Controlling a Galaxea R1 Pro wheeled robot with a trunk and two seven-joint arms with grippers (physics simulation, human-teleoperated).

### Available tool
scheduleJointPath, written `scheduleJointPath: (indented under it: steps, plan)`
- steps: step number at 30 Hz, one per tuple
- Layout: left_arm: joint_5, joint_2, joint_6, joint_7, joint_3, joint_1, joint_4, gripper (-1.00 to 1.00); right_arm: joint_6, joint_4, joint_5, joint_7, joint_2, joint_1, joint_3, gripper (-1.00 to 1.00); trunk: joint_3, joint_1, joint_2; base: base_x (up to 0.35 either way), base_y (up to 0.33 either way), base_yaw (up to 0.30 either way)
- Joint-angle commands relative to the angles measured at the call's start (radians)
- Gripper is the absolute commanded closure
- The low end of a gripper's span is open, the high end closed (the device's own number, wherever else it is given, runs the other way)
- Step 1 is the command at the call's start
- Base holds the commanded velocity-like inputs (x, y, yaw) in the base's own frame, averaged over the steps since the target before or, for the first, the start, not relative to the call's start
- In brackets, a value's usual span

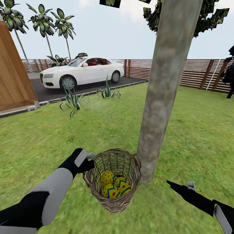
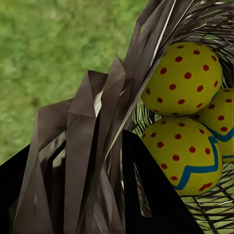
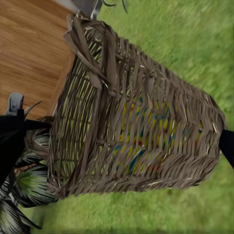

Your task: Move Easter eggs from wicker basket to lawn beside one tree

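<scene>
My left gripper [image 1: 88, 161] is shut on the left rim of the wicker basket [image 1: 114, 202]. The basket hangs tilted just left of the tree [image 1: 162, 97], whose thick grey-brown trunk stands on the lawn [image 1: 198, 130]. Three Easter eggs, yellow with blue zigzags and red dots, lie inside it [image 1: 106, 178] [image 1: 122, 184] [image 1: 110, 191]. The left wrist view shows the clamped twig rim [image 2: 90, 141] and the eggs [image 2: 183, 80] [image 2: 183, 153] [image 2: 222, 119]. My right gripper [image 1: 179, 187] is open and empty, low to the basket's right, apart from it. Its wrist view shows the basket's woven side [image 3: 136, 122].
A white car [image 1: 83, 71] is parked on the dark driveway [image 1: 48, 92] beyond the lawn's far left edge. A wooden wall [image 1: 13, 74] stands at far left, a slatted fence [image 1: 195, 73] along the back. Spiky plants [image 1: 73, 100] [image 1: 109, 92] edge the driveway. Grass stretches right of the trunk.
</scene>
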Motion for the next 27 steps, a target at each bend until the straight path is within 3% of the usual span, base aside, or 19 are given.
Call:
scheduleJointPath:
  steps: [1,27]
  plan:
    - [0.018,-0.001,-0.001,0.009,0.006,-0.001,-0.002,1.0,0.007,0.0,-0.005,0.001,0.0,-0.001,-0.001,-1.0,-0.004,0.004,-0.008,0.0,0.0,0.0]
    - [0.019,0.01,-0.001,0.01,0.006,-0.001,-0.003,1.0,0.007,0.0,-0.005,0.001,0.0,-0.001,-0.001,-1.0,-0.086,0.104,-0.19,0.0,0.0,0.0]
